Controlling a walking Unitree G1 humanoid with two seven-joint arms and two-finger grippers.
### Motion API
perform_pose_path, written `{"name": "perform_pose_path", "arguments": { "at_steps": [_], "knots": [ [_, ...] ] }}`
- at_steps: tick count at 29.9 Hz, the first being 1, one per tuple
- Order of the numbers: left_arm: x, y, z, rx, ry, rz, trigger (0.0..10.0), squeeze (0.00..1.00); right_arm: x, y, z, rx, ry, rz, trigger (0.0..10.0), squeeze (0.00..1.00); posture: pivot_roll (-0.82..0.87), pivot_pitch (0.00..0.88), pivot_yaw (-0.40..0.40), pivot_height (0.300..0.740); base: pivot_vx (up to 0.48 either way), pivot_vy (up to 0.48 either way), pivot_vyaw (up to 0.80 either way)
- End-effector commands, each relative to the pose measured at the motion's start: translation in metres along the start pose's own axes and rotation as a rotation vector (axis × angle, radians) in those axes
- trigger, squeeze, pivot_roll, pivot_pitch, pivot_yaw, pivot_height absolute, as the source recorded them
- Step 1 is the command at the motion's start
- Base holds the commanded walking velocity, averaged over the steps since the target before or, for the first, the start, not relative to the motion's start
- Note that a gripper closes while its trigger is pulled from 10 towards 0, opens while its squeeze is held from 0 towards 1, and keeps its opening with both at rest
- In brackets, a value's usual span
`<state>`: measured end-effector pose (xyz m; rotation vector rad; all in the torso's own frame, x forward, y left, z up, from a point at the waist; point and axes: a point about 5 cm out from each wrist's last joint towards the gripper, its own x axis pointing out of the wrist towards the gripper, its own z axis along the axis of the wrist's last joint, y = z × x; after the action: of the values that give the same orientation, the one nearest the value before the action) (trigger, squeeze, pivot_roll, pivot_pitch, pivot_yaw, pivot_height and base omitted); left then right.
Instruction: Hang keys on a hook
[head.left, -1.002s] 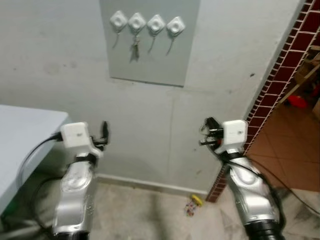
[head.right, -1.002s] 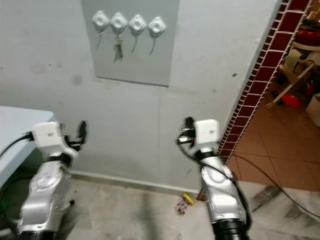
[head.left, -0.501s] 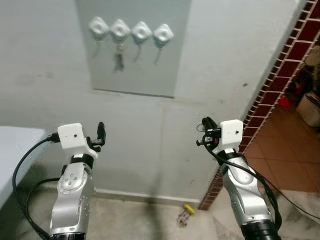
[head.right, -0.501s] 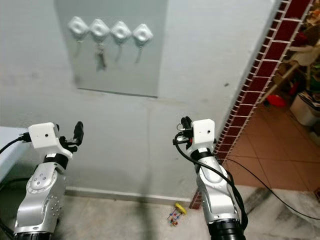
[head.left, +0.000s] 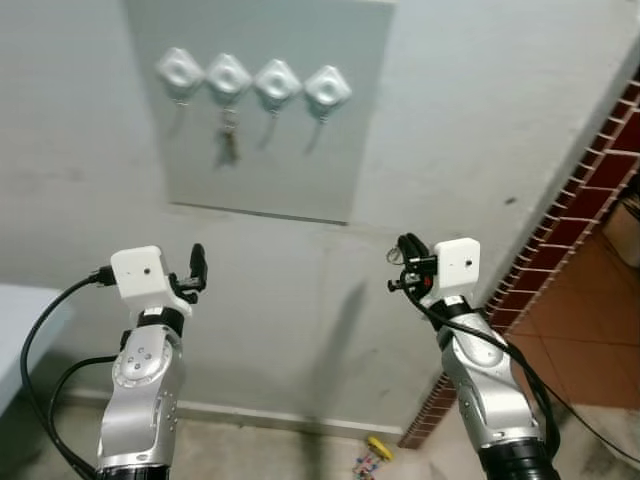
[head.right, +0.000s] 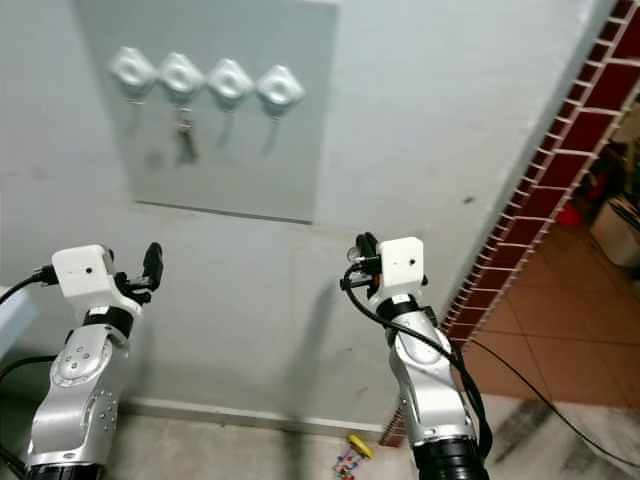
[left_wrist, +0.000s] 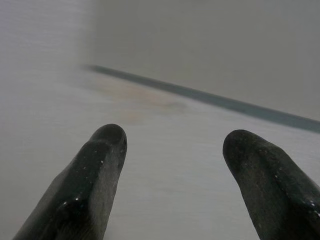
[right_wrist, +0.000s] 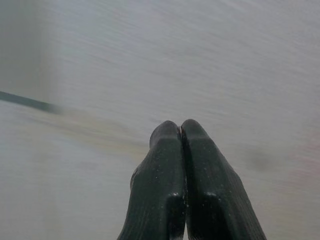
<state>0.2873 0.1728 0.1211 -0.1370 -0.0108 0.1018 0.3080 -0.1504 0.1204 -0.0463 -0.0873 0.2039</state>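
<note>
In the left eye view, a grey panel (head.left: 262, 110) was seen fixed to the wall (head.left: 470, 130), with four white hooks (head.left: 253, 80) in a row near its top edge. A bunch of keys (head.left: 228, 143) was seen hanging from the second hook from the panel's left edge; the other three hooks were bare. The task was judged not yet done, with a key ring in the right gripper still to be hung. The left gripper (head.left: 197, 268) and the right gripper (head.left: 408, 258) were held raised below the panel's bottom edge, well apart from the keys.

In the right eye view, small coloured objects (head.right: 352, 455) were seen on the floor (head.right: 250, 450) near the foot of the wall; what they were could not be told.

In the left wrist view, the left gripper's fingers (left_wrist: 95, 170) were seen spread apart with nothing between them, facing the pale wall.

In the right wrist view, the right gripper's fingers (right_wrist: 160, 185) were seen pressed together, and nothing could be made out between them.
</note>
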Motion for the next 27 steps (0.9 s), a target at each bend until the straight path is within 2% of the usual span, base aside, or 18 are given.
{"name": "perform_pose_path", "arguments": {
  "at_steps": [1, 10, 12, 13, 19, 21, 24, 27],
  "knots": [
    [0.001, 0.004, 0.006, 0.03, -0.016, 0.014, 10.0, 0.0, 0.004, 0.003, 0.007, 0.008, -0.027, 0.011, 10.0, 0.0, -0.08, 0.0, -0.045, 0.74, 0.0, 0.0, 0.0],
    [0.0, -0.002, 0.013, 0.04, -0.056, -0.037, 10.0, 0.0, 0.005, 0.004, 0.008, 0.004, -0.028, 0.036, 10.0, 0.0, -0.08, 0.0, -0.046, 0.74, 0.0, 0.0, 0.0],
    [-0.002, -0.013, 0.022, 0.077, -0.092, -0.168, 10.0, 0.0, 0.007, 0.008, 0.012, 0.008, -0.041, 0.068, 10.0, 0.0, -0.08, 0.0, -0.045, 0.74, 0.0, 0.0, 0.0],
    [-0.003, -0.016, 0.024, 0.098, -0.1, -0.186, 10.0, 0.0, 0.008, 0.009, 0.012, 0.008, -0.043, 0.076, 10.0, 0.0, -0.08, 0.0, -0.045, 0.74, 0.0, 0.0, 0.0],
    [-0.003, -0.017, 0.025, 0.117, -0.104, -0.19, 10.0, 0.0, 0.009, 0.009, 0.012, 0.007, -0.043, 0.082, 10.0, 0.0, -0.08, 0.0, -0.045, 0.74, 0.0, 0.0, 0.0],
    [-0.002, -0.022, 0.029, 0.13, -0.123, -0.209, 10.0, 0.0, 0.013, 0.015, 0.018, 0.018, -0.065, 0.121, 10.0, 0.0, -0.08, 0.0, -0.043, 0.74, 0.0, 0.0, 0.0],
    [0.0, -0.032, 0.043, 0.192, -0.186, -0.255, 10.0, 0.0, 0.029, 0.035, 0.048, 0.064, -0.169, 0.26, 10.0, 0.0, -0.07, 0.0, -0.045, 0.74, 0.0, 0.0, 0.0],
    [0.002, -0.033, 0.049, 0.208, -0.198, -0.264, 10.0, 0.0, 0.036, 0.038, 0.059, 0.08, -0.201, 0.291, 10.0, 0.0, -0.06, 0.0, -0.049, 0.74, 0.0, 0.0, 0.0]
  ]
}}
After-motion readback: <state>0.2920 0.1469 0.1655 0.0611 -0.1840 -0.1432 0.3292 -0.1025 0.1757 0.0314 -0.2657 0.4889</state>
